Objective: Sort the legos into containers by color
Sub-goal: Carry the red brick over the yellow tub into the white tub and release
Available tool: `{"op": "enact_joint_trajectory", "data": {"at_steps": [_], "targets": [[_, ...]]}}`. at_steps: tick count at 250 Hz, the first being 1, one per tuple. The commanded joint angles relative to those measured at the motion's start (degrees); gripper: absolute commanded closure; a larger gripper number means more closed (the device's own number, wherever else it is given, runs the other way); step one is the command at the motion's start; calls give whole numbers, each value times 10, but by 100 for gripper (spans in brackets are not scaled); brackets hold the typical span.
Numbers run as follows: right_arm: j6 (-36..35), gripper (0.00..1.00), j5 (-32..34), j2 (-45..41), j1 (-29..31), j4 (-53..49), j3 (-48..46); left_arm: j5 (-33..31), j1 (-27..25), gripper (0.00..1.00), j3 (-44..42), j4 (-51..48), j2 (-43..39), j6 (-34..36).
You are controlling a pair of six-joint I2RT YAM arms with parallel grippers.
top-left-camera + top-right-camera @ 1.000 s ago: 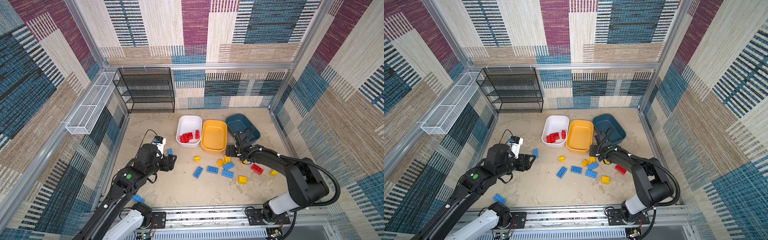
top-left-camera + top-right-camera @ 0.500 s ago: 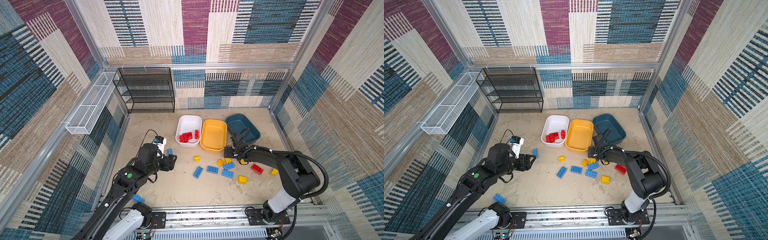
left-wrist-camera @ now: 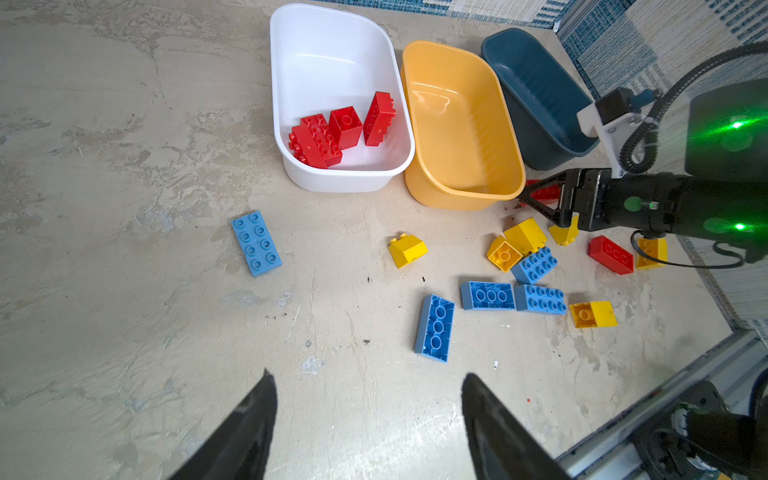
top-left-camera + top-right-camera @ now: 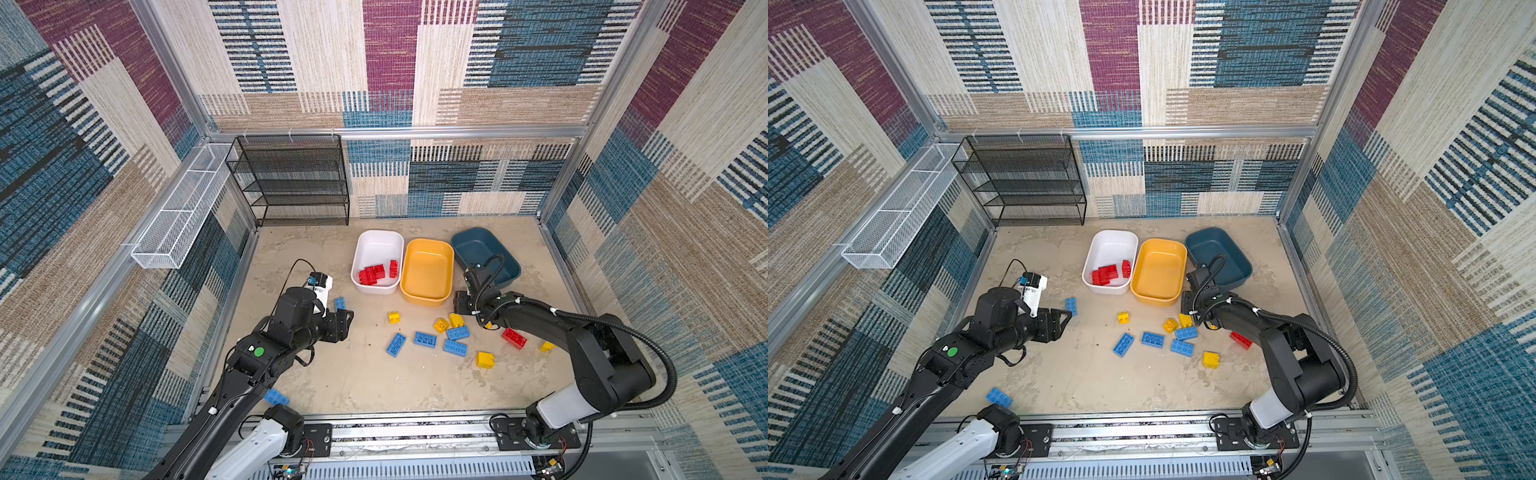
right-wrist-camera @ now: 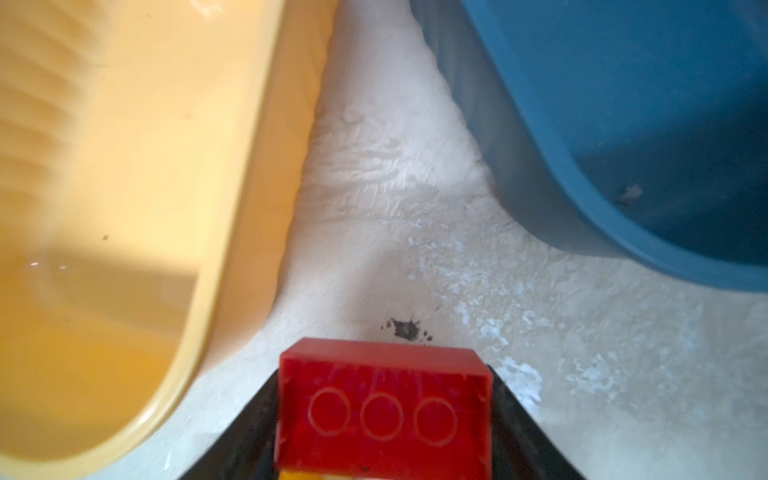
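In both top views, three smooth plastic tubs with round corners are seen side by side on the rough, pale floor [image 4: 374, 386]: a white tub [image 4: 378, 249], a yellow tub [image 4: 428, 270] and a teal tub [image 4: 478, 249]. Knobbly red bricks [image 4: 376, 274] are piled in the white tub. Blue bricks [image 4: 424, 339] and yellow bricks [image 4: 485, 360] are scattered on the floor in front of the tubs. A black mesh rack [image 4: 295, 183] is set against the back wall. A white wire basket [image 4: 183, 208] is hung on the side wall.

In the left wrist view, the left gripper [image 3: 365, 376] is spread wide over bare floor, with nothing in it. The right gripper [image 3: 536, 199] is seen just beside the yellow tub.

In the right wrist view, a red brick [image 5: 384, 411] is squeezed between the black fingers [image 5: 253, 436], hollow side showing three rings. It is held near the gap between the yellow and teal tubs. Whether it touches the floor cannot be told.
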Motion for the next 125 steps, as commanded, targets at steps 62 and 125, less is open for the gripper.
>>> {"op": "enact_joint_trajectory", "data": {"at_steps": [62, 125], "targets": [[-40, 44, -44, -41, 52, -38, 99, 5, 1, 29, -13, 17, -27, 15], [-68, 44, -62, 115, 95, -67, 305, 5, 0, 29, -24, 21, -51, 14]]}}
